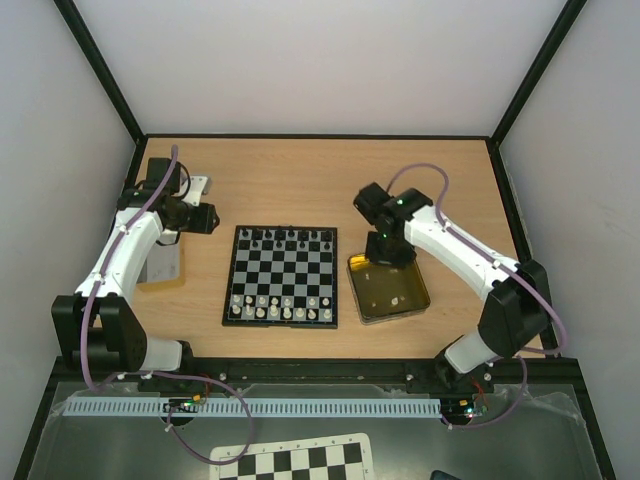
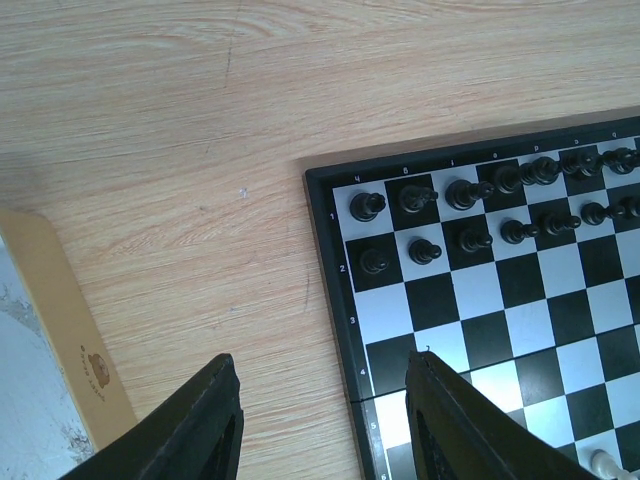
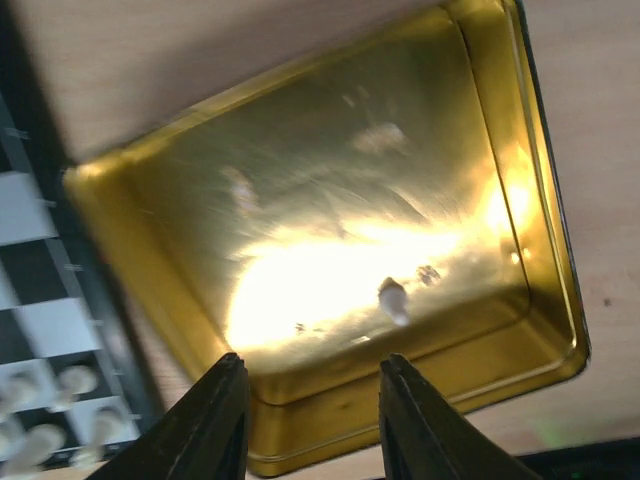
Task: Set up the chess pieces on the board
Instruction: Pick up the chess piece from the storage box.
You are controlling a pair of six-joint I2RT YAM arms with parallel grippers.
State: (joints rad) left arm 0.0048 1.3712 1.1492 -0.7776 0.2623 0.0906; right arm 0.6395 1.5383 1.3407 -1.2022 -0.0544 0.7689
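Plain white walls (image 1: 300, 60), wooden table (image 1: 290, 180)

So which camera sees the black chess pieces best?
Left wrist: the black pieces stand close and sharp in two rows on the board. The top view shows them tiny along the far edge; the right wrist shows only blurry white pieces.

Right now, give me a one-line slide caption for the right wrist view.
Right hand open over the gold tin, a white chess piece lying inside, the board at its side.
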